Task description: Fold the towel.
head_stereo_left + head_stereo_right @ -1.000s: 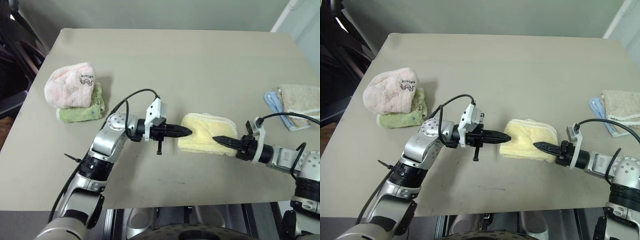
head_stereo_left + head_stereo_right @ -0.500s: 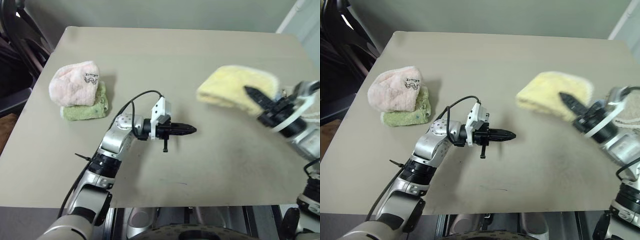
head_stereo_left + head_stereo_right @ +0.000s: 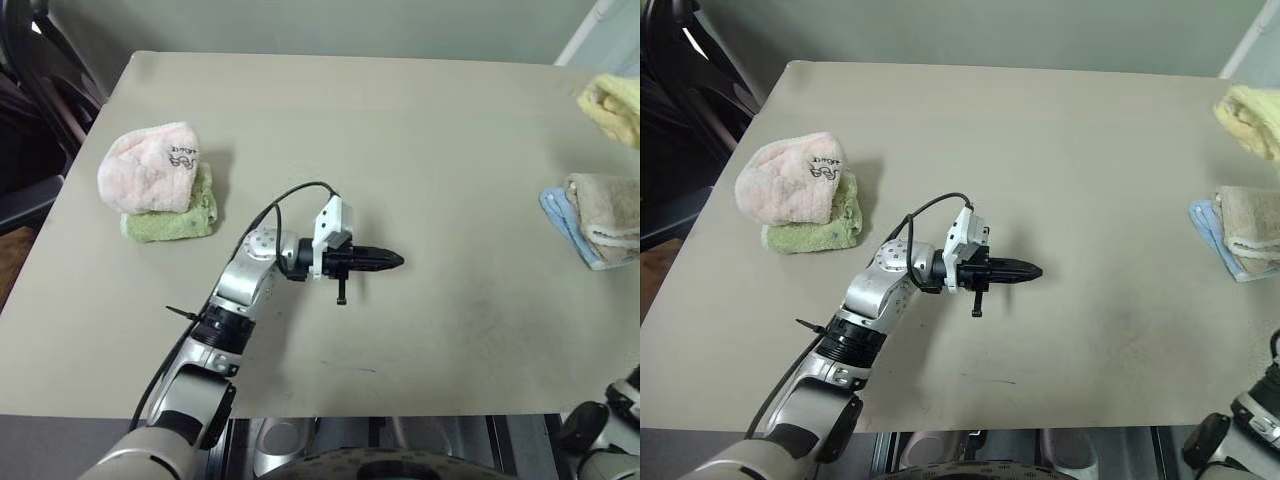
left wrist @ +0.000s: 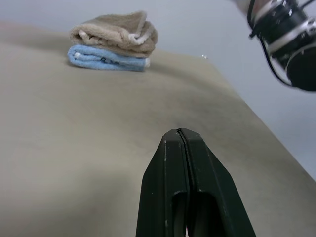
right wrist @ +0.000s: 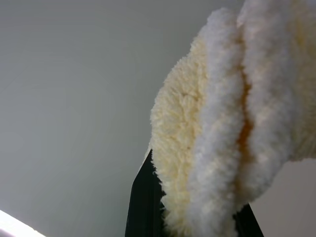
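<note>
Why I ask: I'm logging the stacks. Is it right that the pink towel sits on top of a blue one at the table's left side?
Not quite. The pink towel sits on a green towel, as the left eye view shows. The blue towel lies under the beige towel at the right side.

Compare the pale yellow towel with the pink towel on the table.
The pale yellow towel is held up at the table's far right edge, pinched in the right gripper; the pink towel rests untouched on the left. The pink one lies on top of a green towel; the yellow one lies on nothing. The pink one bears a dark embroidered mark; the yellow one shows none. Both are fluffy and folded into compact bundles.
</note>
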Controlling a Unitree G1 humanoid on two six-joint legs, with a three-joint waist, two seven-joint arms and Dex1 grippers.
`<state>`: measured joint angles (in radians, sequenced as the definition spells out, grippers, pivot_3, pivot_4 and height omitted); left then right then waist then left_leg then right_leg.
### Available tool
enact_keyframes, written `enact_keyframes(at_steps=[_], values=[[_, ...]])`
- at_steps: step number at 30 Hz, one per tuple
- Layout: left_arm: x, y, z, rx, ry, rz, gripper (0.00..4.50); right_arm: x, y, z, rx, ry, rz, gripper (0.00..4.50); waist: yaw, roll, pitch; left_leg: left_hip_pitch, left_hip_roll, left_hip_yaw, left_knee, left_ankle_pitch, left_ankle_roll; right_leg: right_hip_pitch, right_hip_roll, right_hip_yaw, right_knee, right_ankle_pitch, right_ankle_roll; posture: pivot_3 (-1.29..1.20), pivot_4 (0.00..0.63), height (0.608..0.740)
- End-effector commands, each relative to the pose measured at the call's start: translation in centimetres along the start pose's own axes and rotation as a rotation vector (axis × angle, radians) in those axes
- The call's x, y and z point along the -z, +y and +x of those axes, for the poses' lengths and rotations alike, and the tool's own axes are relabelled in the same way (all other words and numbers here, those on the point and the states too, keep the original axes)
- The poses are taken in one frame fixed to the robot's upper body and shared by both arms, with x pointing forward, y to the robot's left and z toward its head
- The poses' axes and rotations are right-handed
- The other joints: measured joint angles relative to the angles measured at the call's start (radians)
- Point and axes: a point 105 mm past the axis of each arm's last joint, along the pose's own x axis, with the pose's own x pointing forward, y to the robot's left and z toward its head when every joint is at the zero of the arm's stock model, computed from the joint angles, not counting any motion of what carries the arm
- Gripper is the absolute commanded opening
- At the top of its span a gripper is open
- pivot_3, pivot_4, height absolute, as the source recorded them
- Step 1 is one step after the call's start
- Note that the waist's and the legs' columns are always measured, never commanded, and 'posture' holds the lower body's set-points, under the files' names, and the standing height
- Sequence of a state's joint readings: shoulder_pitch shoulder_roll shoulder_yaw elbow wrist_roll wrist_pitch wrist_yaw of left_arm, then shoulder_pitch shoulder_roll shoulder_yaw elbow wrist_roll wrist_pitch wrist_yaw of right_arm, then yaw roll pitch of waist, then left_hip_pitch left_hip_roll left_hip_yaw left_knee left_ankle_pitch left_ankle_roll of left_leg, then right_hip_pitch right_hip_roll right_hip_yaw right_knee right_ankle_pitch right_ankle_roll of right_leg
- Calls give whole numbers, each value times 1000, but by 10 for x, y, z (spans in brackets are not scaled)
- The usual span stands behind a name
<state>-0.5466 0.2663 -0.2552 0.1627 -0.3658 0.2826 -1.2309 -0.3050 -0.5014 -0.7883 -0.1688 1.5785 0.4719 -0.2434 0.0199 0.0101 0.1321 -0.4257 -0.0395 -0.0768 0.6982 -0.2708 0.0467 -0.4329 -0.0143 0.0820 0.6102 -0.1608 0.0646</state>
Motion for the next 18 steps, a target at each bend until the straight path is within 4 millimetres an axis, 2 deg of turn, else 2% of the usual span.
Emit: enact_keyframes(at_steps=[1,6,18], values=[[-5,1,1,2,-10,29,0,-18,-15,-11,75,-114,-28,11,1,1,0,0,0,0,0,0,0,0,0,0,0,0,0,0,150,733],[-4,1,2,-5,-9,28,0,-10,-42,-19,184,-125,-46,11,0,4,-1,0,0,1,0,0,0,0,0,0,0,0,0,0,150,733],[-3,1,4,-18,-14,24,0,-7,-65,-27,283,-118,-114,11,1,5,-1,0,0,1,0,1,0,1,0,0,0,1,0,0,150,733]])
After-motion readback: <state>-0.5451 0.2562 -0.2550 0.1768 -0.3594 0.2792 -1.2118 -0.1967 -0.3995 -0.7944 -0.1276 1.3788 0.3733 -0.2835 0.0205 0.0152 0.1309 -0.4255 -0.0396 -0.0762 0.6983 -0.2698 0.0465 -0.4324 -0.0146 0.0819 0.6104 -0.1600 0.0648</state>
